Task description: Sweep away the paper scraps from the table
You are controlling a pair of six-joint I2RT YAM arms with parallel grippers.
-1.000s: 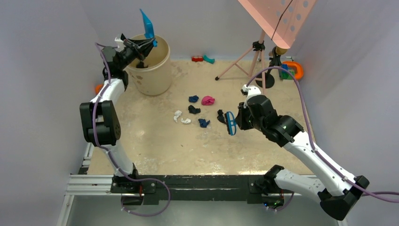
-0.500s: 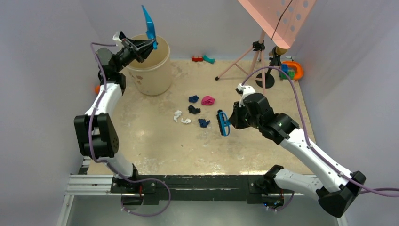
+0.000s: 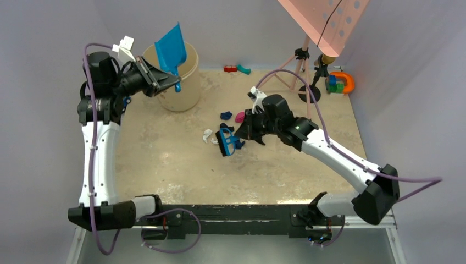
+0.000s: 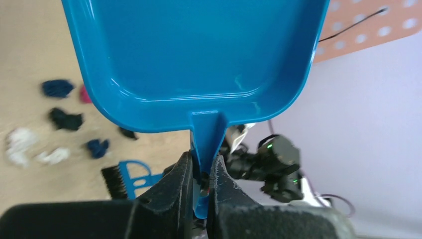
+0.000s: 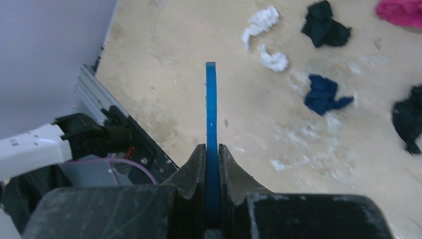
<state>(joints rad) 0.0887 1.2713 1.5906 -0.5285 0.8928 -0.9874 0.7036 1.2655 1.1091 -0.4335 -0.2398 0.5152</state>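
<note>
Toward arms from cream plastic bucket [image 3: 184,91], on beige mottled table [image 3: 165,165]: right gripper [image 5: 212,149] clamped blue hand brush [image 3: 225,144], just beside paper scraps [image 3: 225,115]. Over bucket: left gripper [image 4: 201,162] pinched blue plastic dustpan [image 3: 169,50] handle. Seemed wise: ground pan by scraps, then short strokes.

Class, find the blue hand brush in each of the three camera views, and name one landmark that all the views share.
Top external: the blue hand brush is mid-picture, just right of the white paper scraps.
Left wrist: the brush is lower left, below the dustpan.
Right wrist: the brush is at centre, edge-on, a thin blue strip held in the right tool.
Shared landmark: the white paper scraps, far left in the left wrist view, top right of centre in the right wrist view.
</note>
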